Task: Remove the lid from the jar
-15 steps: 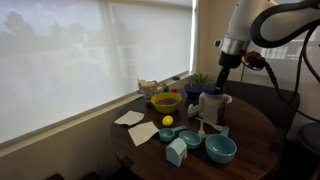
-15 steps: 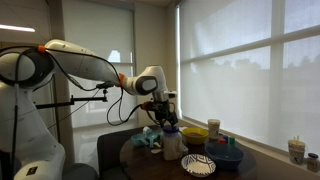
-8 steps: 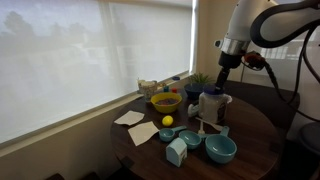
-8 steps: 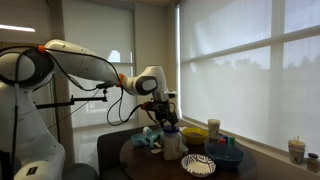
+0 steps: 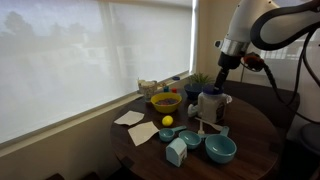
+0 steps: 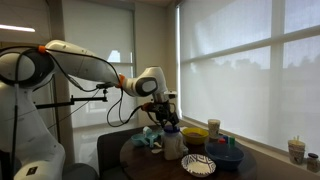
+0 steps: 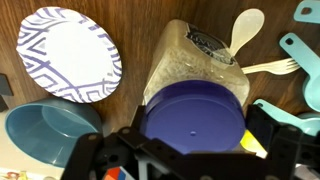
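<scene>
The dark-blue lid (image 7: 195, 118) fills the lower middle of the wrist view. It sits at the top of the cream jar (image 7: 180, 62), whose body runs away from it toward the table. My gripper (image 7: 197, 125) has one finger at each side of the lid, but it is fully open, not shut on the lid. In both exterior views the gripper (image 5: 221, 82) (image 6: 166, 118) hangs straight down onto the top of the jar (image 5: 211, 108) (image 6: 172, 146) on the round wooden table (image 5: 252, 128).
A patterned plate (image 7: 68, 55) and a teal bowl (image 7: 45, 135) lie beside the jar, with a wooden spoon (image 7: 243, 30) beyond it. A yellow bowl (image 5: 165, 101), teal bowls (image 5: 220, 149) and a teal carton box (image 5: 177, 152) stand close by. Window blinds are behind.
</scene>
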`<state>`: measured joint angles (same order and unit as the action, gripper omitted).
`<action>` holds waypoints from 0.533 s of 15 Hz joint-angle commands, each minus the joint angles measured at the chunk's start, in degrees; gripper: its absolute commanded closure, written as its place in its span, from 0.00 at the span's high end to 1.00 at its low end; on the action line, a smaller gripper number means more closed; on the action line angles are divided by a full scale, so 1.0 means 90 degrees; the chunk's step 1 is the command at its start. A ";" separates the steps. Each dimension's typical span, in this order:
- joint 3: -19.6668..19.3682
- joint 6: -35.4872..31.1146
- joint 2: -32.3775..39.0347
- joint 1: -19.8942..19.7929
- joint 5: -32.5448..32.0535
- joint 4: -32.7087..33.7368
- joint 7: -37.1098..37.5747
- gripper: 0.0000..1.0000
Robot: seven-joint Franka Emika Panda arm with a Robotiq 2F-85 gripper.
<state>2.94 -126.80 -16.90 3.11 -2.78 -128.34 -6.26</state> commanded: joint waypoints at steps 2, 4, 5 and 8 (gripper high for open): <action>-0.0033 -0.0322 0.0081 0.0035 0.0009 -0.0095 -0.0063 0.69; -0.0022 -0.0391 0.0056 0.0048 0.0003 -0.0084 -0.0053 0.54; -0.0023 -0.0438 0.0046 0.0061 0.0018 -0.0080 -0.0071 0.47; -0.0025 -0.0527 0.0031 0.0085 0.0032 -0.0089 -0.0077 0.26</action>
<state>3.03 -129.73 -17.14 3.62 -2.76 -128.33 -6.27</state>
